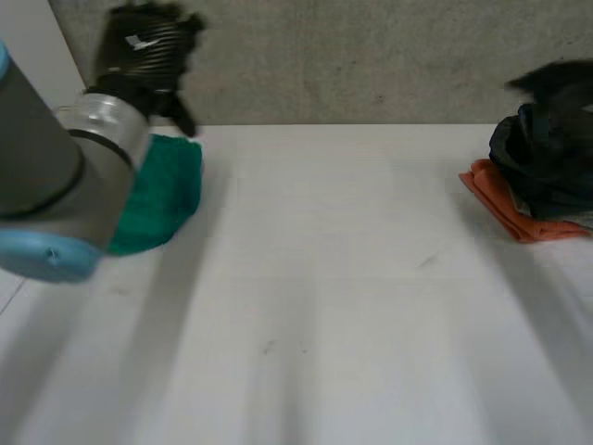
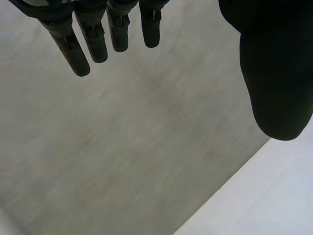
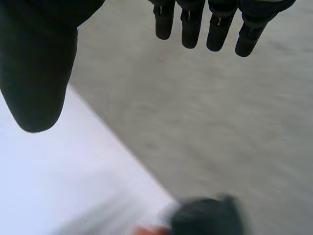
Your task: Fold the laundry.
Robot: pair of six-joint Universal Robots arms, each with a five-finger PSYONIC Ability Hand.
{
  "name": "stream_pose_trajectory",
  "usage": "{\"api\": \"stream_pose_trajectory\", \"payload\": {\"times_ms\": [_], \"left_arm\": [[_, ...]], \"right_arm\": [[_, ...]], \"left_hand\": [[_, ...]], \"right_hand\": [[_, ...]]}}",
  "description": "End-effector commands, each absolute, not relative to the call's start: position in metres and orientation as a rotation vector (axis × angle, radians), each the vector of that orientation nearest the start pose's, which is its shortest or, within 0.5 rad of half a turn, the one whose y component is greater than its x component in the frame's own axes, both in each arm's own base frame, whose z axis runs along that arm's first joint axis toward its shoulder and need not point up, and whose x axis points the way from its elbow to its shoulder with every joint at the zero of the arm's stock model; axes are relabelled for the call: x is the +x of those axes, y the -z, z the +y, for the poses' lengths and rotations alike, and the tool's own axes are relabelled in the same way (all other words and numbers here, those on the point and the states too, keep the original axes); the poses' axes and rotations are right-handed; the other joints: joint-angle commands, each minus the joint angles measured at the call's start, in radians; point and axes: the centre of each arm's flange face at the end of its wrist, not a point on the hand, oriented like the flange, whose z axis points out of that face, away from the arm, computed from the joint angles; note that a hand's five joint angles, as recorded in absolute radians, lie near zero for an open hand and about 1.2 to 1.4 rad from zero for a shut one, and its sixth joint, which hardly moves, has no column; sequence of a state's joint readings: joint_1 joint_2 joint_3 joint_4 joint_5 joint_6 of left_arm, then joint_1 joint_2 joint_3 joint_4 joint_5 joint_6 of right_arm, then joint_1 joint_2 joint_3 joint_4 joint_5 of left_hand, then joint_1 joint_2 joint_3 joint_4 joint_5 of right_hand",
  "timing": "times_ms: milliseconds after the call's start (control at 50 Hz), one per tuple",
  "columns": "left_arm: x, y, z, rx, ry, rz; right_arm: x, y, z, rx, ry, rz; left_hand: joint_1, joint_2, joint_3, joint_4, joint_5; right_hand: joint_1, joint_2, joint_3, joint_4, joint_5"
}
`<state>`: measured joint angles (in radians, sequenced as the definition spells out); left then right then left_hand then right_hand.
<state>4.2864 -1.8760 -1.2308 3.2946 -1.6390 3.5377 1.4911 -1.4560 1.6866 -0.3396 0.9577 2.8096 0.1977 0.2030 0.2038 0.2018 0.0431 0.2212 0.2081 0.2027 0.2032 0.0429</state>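
Left arm [image 1: 56, 176] occupies the frame's left. The left hand [image 1: 148, 46] is raised at upper left over the green cloth [image 1: 171, 185], fingers straight, thumb wide, holding nothing. The right hand [image 3: 34, 63] is likewise spread and empty, apparently above the dark cloth [image 1: 547, 158], which lies on the orange cloth [image 1: 505, 204] at the right edge. The white table [image 1: 352, 278] is bare between the piles.

Left hand [image 1: 148, 51] is raised at the far edge of the table [image 1: 352, 278], blurred, on the grey left arm [image 1: 56, 167] with its light-blue cap. A green cloth [image 1: 176, 181] lies bunched just beneath the fingers, partly covered by the arm. Well apart from those fingers, across the white tabletop, a dark heap of cloth [image 1: 542, 158] sits on an orange cloth [image 1: 505, 209], whose edge sticks out on the side facing the fingers.
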Motion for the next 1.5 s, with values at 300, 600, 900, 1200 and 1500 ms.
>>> {"api": "stream_pose_trajectory", "payload": {"times_ms": [300,600,900,1200,1500], "left_arm": [[-0.164,-0.142,-0.466,1.122,1.89,1.877],[-0.171,-0.129,-0.492,1.037,2.035,1.831],[-0.24,-0.215,-0.412,1.009,2.365,1.877],[-0.397,-0.21,-0.22,1.222,2.633,2.334],[-0.401,-0.209,-0.206,1.271,2.432,2.215]], "right_arm": [[0.216,-0.189,-0.25,-1.213,1.951,1.956],[0.215,-0.182,-0.245,-1.21,1.922,1.979],[0.2,-0.194,-0.263,-1.128,2.034,2.06],[0.183,-0.207,-0.278,-0.92,2.13,2.191],[0.175,-0.209,-0.28,-0.888,2.056,2.274]], "left_hand": [[0.01,0.005,0.004,0.006,-0.01],[1.199,1.193,1.192,1.194,1.179],[1.199,1.193,1.192,1.194,1.179],[1.199,1.193,1.192,1.194,1.179],[0.001,-0.004,-0.005,-0.003,-0.019]], "right_hand": [[-0.047,-0.034,-0.028,-0.029,-0.043],[-0.047,-0.034,-0.028,-0.029,-0.043],[-0.047,-0.034,-0.028,-0.029,-0.043],[-0.047,-0.034,-0.028,-0.029,-0.043],[-0.047,-0.034,-0.028,-0.029,-0.043]]}}
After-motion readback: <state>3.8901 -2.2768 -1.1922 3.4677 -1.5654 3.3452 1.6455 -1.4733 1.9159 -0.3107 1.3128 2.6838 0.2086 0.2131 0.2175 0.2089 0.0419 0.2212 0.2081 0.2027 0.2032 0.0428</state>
